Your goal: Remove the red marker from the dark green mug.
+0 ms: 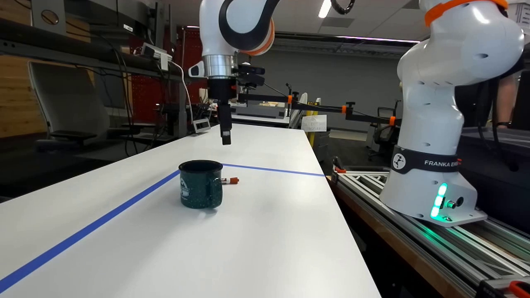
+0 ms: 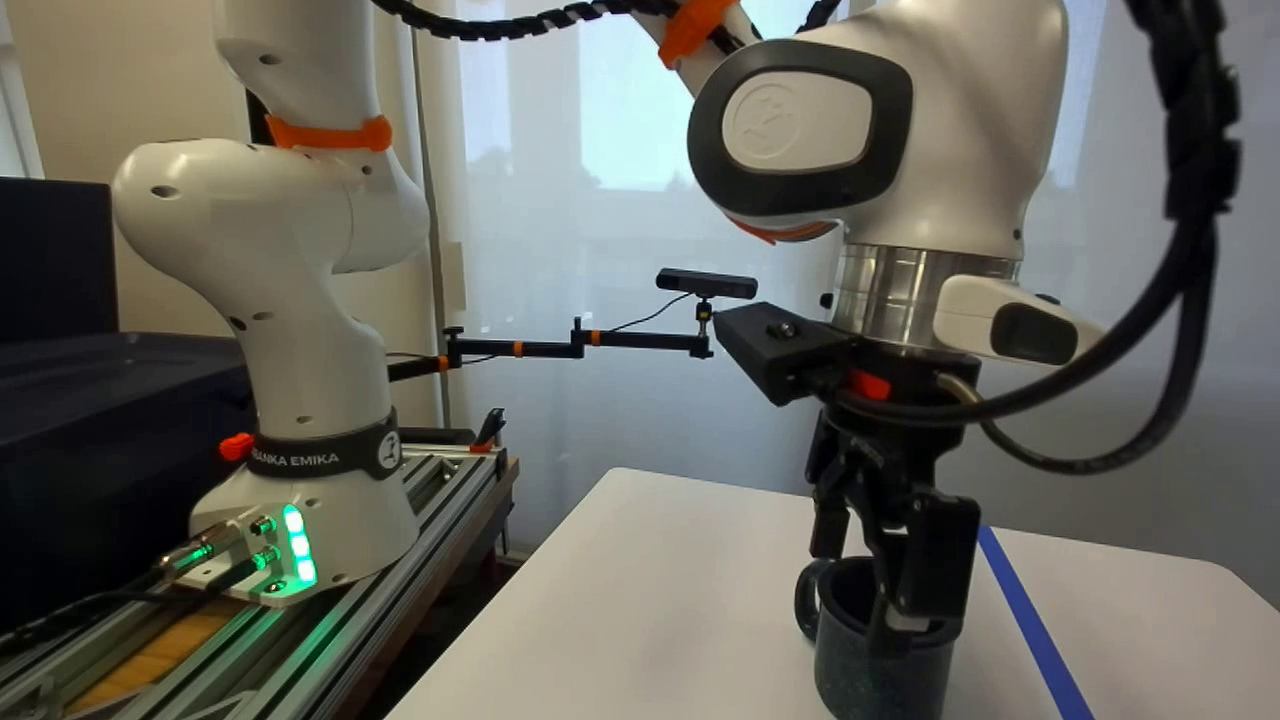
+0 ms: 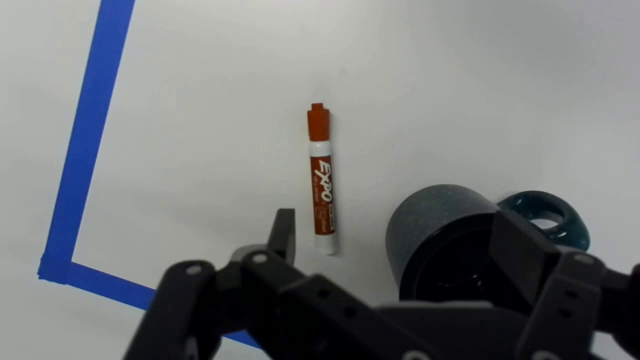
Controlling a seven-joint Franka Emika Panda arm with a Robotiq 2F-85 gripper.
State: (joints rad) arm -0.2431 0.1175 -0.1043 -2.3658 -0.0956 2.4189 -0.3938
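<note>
1. Dark green mug (image 1: 201, 190): upright on white table (image 1: 269, 244), blue tape (image 3: 85, 145) apart from it.
2. Red marker (image 3: 322, 192) lies near the mug, apart.
3. Gripper (image 3: 403, 241) hangs near the mug, fingers (image 3: 285, 231) spread.
4. Beyond the mug: office chair (image 1: 68, 97), grey wall (image 1: 339, 74).

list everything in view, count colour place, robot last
Table: one, white, in every view
Blue tape: two strips, blue, meeting at a corner on the table
Dark green mug: one, dark green, upright on the table
Red marker: one, red and white, lying beside the mug, not touching it
Chairs: at least two, grey and dark, in the background
Boom camera: one, black, on its boom
Metal frame: one, silver, beside the table
Other background items: count unclear
Arm: one, white, mounted on the metal frame
Gripper: one, black, open, above the table
</note>
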